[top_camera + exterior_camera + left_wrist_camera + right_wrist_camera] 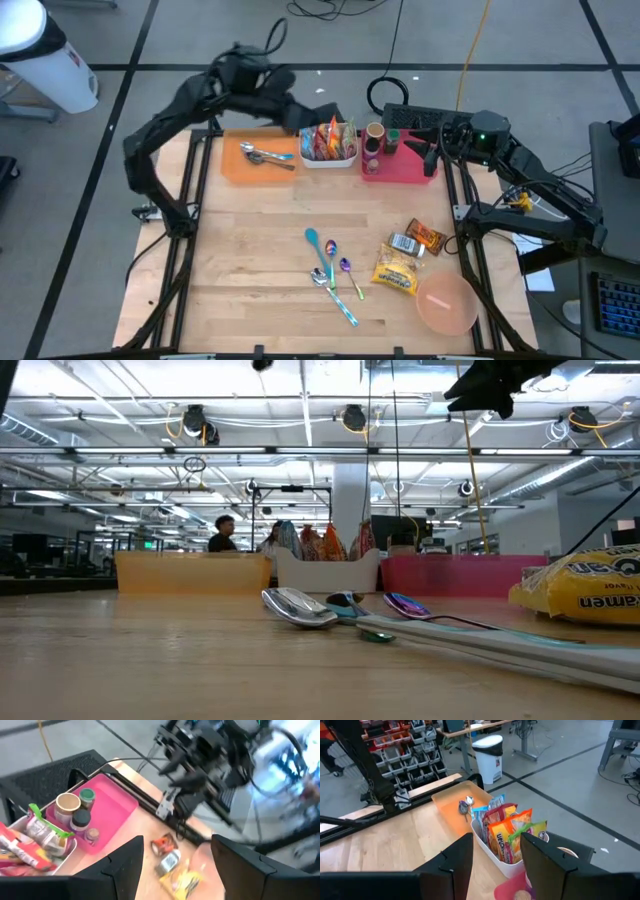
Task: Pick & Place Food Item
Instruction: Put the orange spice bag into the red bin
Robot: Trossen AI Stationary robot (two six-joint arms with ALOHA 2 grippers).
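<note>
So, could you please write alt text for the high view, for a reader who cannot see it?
Overhead view of a wooden table: the left gripper hovers open above a white bin of snack packets, between an orange tray and a pink tray. Spoons, snack packets and a pink bowl lie nearer.

Snack packets [328, 140] upright in white bin [345, 159]

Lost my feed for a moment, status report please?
Left gripper open, empty, above white bin. Right gripper open, empty, over pink tray. Snack packets in bin; more food packets on table. Nothing blocking.
</note>
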